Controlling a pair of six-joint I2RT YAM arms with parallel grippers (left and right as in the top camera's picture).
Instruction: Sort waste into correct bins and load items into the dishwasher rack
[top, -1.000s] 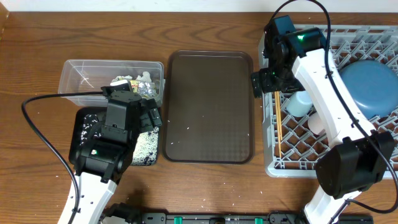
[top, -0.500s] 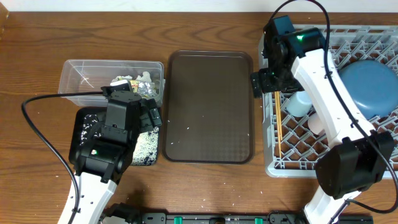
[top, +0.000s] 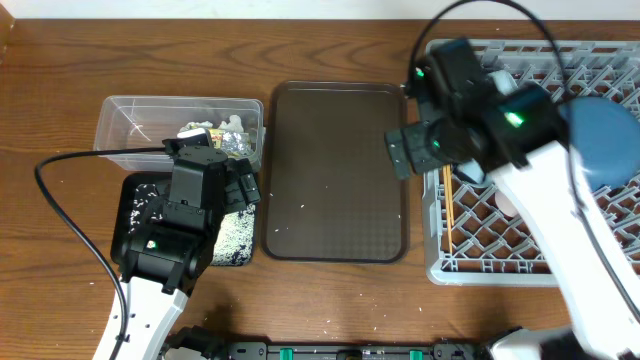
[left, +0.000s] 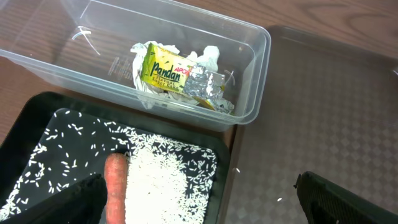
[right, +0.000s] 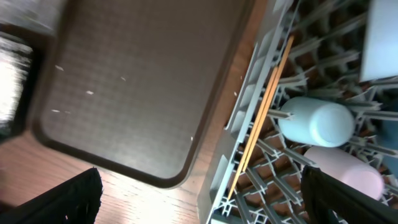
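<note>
Two tools hang released, empty: left tool (top: 243, 188), right tool (top: 402, 150). We find carrot (left: 115, 186) and rice (left: 165, 183) in the black tray (left: 37, 121), and wrapper (left: 165, 71) and tissue (left: 208, 57) in the tub (left: 249, 74) beyond, apparently separating food from dry waste. Chopsticks (right: 264, 109), blue cup (right: 314, 121), pink cup (right: 345, 174) and plate (top: 600, 135) sit in the rack (top: 480, 265).

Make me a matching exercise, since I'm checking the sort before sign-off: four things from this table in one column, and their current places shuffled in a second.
Things:
1. yellow-green wrapper
2. carrot
3. chopsticks
4. stray rice grains

Places:
A. in the grey rack, along its left edge
B. on the brown tray
C. in the clear tub, on a white tissue
D. in the black tray, beside a heap of rice

Pairs: 1-C, 2-D, 3-A, 4-B
</note>
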